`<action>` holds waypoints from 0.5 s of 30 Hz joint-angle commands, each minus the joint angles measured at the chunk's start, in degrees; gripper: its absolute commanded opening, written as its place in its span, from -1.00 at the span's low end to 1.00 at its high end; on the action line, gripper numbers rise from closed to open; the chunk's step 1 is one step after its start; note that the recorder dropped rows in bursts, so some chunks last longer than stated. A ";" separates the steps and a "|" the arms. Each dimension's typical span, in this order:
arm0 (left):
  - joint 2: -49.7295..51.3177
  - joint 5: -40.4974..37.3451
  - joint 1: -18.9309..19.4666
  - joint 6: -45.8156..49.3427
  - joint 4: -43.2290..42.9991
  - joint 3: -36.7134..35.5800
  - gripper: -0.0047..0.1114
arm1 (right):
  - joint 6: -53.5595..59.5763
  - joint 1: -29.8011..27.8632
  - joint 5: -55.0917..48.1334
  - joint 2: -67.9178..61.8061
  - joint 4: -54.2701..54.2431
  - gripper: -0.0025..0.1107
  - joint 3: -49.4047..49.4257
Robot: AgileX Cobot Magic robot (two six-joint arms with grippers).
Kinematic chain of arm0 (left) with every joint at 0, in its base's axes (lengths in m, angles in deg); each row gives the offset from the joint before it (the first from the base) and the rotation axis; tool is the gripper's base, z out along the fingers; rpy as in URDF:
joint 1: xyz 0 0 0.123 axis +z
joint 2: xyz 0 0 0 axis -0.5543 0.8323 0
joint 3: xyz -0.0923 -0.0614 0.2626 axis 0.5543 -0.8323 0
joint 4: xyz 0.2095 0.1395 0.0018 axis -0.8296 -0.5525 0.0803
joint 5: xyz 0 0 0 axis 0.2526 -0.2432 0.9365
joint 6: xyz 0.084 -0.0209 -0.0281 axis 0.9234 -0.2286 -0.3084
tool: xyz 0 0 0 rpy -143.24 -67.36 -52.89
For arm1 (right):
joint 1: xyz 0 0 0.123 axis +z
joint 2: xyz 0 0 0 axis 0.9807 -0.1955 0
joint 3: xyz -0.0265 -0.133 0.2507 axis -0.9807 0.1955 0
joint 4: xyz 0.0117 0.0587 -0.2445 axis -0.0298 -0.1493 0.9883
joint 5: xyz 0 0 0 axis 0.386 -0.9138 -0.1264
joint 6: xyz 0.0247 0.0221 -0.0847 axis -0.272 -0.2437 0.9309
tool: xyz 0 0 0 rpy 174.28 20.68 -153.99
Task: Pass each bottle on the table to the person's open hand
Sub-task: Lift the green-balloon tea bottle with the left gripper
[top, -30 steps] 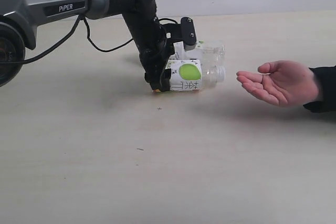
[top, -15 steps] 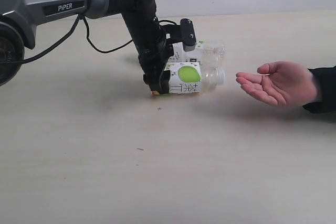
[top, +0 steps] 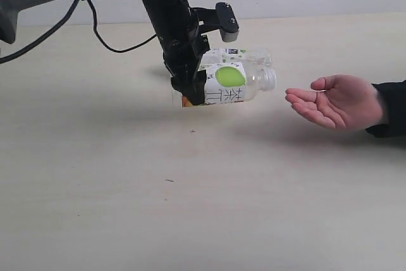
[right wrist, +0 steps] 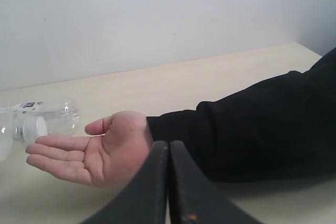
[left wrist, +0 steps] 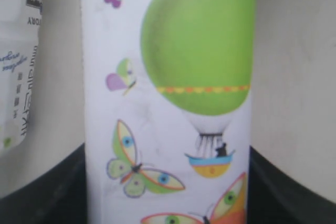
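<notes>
Balloon bottle (top: 229, 84), the one with a green hot-air balloon on its white label, hangs sideways in my left pincer (top: 195, 91) in the exterior view. I have it clamped at its bottom end. It is clear of the table (top: 190, 207), with its shadow on the surface below it. Its capped end points toward the open hand (top: 339, 101), near the fingertips but apart from them. The hand is palm up, fingers slightly curled, with a black sleeve (top: 390, 109) at the wrist. A second bottle (top: 244, 57) lies on its side on the table, just behind the one I hold. A black cable (top: 108, 39) loops down from my arm.

My left wrist view is nearly filled by the balloon bottle (left wrist: 168, 77): the green balloon with its small basket, and butterflies below and beside it. My black fingers (left wrist: 37, 195) press against the label on both sides, so the grasp is firm. The second bottle (left wrist: 16, 61) shows at one edge as a strip of printed label.

In my right wrist view, my right pincer (right wrist: 169, 182) has its two fingers pressed flat together with nothing between them. Beyond it the open hand (right wrist: 100, 153) waits with the palm up, and the black sleeve (right wrist: 252, 124) runs back over the table. A white cap (right wrist: 37, 126) sits just beside the fingertips without touching them, and I cannot tell from here which bottle carries it. The second bottle (right wrist: 60, 115) lies on the table behind it.
</notes>
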 commanded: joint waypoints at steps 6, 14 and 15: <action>-6.06 -1.02 -2.56 -7.46 -1.49 0.22 -0.92 | -0.03 -0.27 0.53 0.32 0.38 -0.96 0.25; -10.23 -1.02 -7.70 -14.59 -6.89 0.22 -0.92 | -0.03 -0.27 0.53 0.32 0.48 -0.96 0.25; -10.82 -1.02 -8.42 -16.12 -8.28 0.22 -0.92 | -0.03 -0.27 0.53 0.32 0.48 -0.96 0.25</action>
